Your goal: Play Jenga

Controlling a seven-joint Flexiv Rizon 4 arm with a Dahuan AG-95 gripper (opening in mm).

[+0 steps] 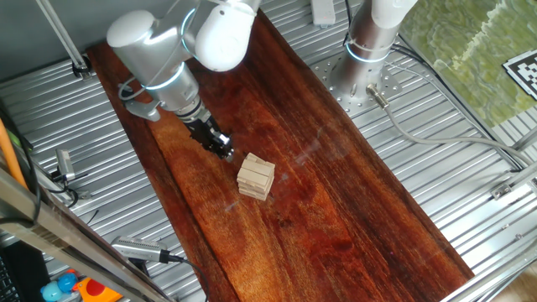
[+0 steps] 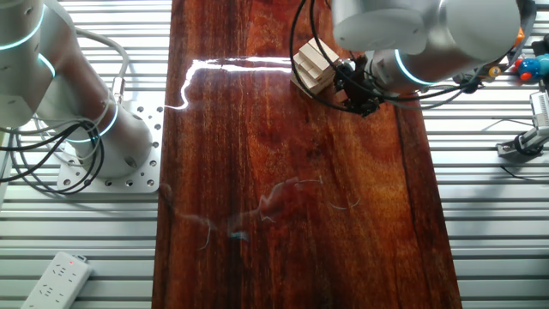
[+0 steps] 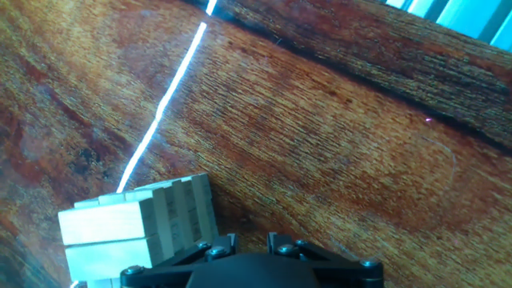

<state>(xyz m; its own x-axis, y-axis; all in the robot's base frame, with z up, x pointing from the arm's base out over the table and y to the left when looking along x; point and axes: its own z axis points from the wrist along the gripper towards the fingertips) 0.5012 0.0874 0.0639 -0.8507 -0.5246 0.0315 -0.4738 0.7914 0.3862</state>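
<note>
Jenga point(image 1: 256, 177) stands just beside jaws point(image 1: 225, 151) whose opening I cannot tell.

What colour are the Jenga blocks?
Pale light-tan wood; the Jenga stack shows best in the cam 035622060973 view.

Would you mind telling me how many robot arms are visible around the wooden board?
2. One arm reaches over the board, its claw beside the Jenga stack. A second arm stands on a base plate off the board's edge.

A dark wood board point(image 1: 336, 201) lies on the ribbed metal worktop point(image 1: 470, 168). The Jenga point(image 1: 256, 177) stack stands directly on the board, toward its far end.
</note>
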